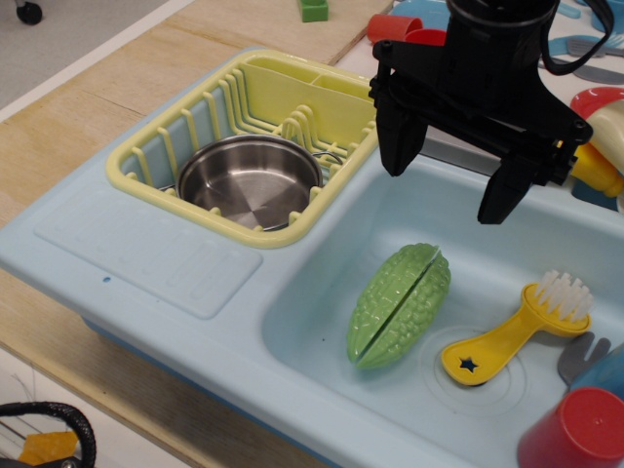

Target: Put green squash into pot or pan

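Observation:
The green squash (398,305) lies in the light blue sink basin (322,322), bumpy skin up, its seam running lengthwise. The shiny steel pot (250,181) sits empty inside the yellow dish rack (146,166) to the left of the basin. My black gripper (451,185) hangs above the basin's back part, over and a little behind the squash. Its two fingers are spread wide apart and hold nothing. It is clear of the squash and to the right of the pot.
A yellow dish brush (517,331) lies in the basin right of the squash. A red cup (577,431) and a grey utensil (581,357) are at the bottom right. A small green block (314,10) sits on the wooden counter behind. Toys crowd the far right.

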You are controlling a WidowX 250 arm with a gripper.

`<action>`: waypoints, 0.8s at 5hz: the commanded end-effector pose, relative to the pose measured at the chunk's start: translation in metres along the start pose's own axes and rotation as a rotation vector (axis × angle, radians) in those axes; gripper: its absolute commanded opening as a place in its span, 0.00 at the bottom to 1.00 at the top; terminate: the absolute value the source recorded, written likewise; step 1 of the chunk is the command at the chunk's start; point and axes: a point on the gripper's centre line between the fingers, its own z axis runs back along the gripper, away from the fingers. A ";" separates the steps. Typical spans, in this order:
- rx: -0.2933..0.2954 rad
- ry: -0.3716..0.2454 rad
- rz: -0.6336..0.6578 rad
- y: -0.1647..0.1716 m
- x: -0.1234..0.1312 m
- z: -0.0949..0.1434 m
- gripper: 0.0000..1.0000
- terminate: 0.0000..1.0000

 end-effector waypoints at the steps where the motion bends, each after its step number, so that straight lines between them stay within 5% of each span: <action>1: 0.000 0.000 0.000 0.000 0.000 0.000 1.00 0.00; 2: 0.022 -0.052 0.040 -0.007 -0.016 -0.025 1.00 0.00; 4: -0.022 -0.031 0.098 -0.003 -0.019 -0.049 1.00 0.00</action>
